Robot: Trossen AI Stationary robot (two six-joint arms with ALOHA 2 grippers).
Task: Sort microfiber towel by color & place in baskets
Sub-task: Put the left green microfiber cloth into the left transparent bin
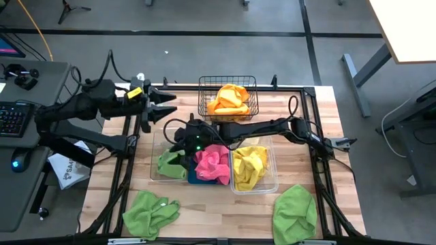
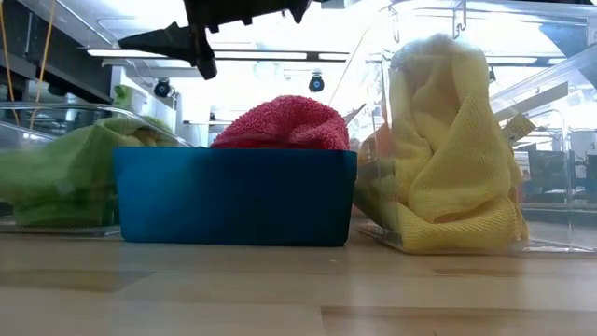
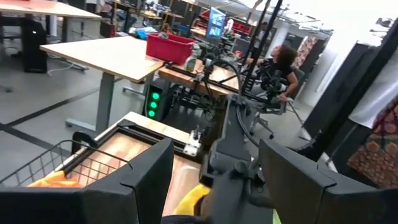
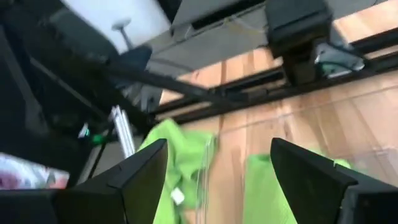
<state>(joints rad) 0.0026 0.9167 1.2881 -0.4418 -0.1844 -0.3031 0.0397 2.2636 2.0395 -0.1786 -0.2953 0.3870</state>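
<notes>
Reaching right gripper point(image 1: 178, 139), fingers apart, over green towel point(image 1: 170, 162)

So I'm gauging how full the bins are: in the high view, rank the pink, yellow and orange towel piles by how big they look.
1. Yellow towel, filling its clear tub.
2 and 3. Pink towel and orange towel in the black wire basket look about alike; the right arm partly hides the pink towel, so no firm ranking.

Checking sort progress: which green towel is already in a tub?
The green towel in the left clear tub, below the right gripper. The other two green towels lie loose on the table's front edge.
</notes>
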